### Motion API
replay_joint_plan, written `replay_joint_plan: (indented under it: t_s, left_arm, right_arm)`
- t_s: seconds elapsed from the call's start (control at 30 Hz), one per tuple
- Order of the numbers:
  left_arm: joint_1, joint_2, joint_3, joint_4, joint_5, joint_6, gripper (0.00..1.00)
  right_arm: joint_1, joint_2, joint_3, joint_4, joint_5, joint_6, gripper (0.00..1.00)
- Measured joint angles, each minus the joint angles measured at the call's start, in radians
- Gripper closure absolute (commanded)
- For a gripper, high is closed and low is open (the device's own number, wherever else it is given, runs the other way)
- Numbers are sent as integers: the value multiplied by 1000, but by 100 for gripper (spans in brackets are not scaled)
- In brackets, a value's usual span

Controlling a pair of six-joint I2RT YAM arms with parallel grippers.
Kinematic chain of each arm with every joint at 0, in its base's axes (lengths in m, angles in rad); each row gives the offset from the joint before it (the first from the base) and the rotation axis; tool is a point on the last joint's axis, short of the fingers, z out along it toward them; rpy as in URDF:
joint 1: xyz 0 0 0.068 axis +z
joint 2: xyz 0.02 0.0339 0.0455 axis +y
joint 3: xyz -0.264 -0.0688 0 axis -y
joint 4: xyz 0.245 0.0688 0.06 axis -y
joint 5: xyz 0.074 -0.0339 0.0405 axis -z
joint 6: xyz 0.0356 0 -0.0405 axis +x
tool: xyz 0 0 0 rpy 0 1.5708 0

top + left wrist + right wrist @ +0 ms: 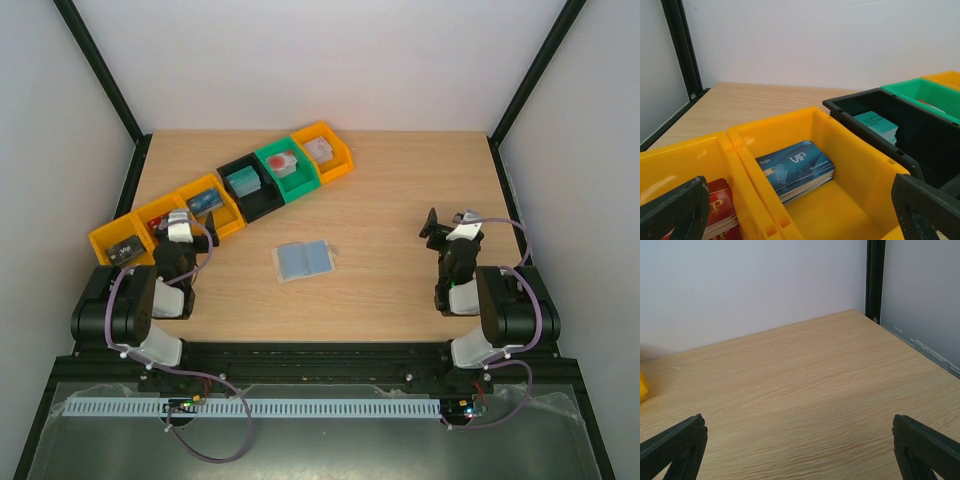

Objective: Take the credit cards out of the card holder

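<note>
Nothing grasped yet: with left claw [180,226] and right claw [449,223] spread, we must next reach the open card holder [303,260].

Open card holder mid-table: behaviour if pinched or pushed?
The small flat bifold card holder, light blue inside, lies spread open, so it will probably flop at its fold if lifted by one half. It looks thin and light; a push likely slides it over the wooden table.

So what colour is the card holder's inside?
Light blue; the card holder lies open, best seen from the top view.
</note>
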Motion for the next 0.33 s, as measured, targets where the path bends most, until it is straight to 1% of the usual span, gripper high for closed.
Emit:
replay_joint_plan:
  t_s: [0.17, 0.33]
  left_arm:
    - [0, 0, 11, -8, 34, 14, 1]
    - [0, 0, 11, -9, 36, 14, 1]
  right_arm:
    - [0, 0, 0, 0, 0, 0, 1]
    - [0, 0, 0, -1, 0, 0, 1]
